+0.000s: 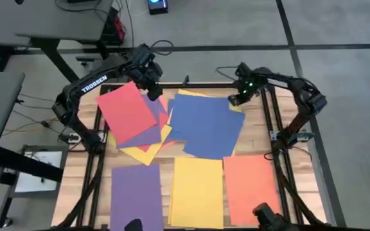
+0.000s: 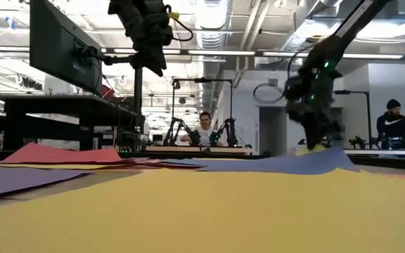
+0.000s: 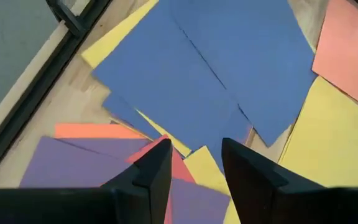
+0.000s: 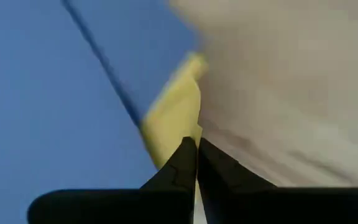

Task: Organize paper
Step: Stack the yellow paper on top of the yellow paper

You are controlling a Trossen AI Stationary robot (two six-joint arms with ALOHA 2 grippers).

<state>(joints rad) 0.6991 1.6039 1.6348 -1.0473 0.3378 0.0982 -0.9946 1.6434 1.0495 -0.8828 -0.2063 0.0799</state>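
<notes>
Right jaws (image 4: 197,149) pinched on yellow sheet (image 4: 176,118) corner beside blue sheets (image 1: 205,123).

Grey floor (image 1: 236,25) surrounds the table; ceiling strip lights (image 2: 209,53), dark desks (image 2: 62,105), two seated people.

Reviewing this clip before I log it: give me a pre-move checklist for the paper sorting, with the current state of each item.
1. Right gripper down at the far corner of the pile, by the yellow sheet that sticks out from under the blue sheets: ok.
2. Its fingers are closed together; paper is pinched between them: ok.
3. Left gripper open, raised above the mixed pile, holding nothing: ok.
4. Red sheet lies on top of the pile, loose: ok.
5. Sorted stacks at the near edge, purple, yellow and orange, lie separate: ok.
6. Mixed pile fully sorted: not ok.
</notes>
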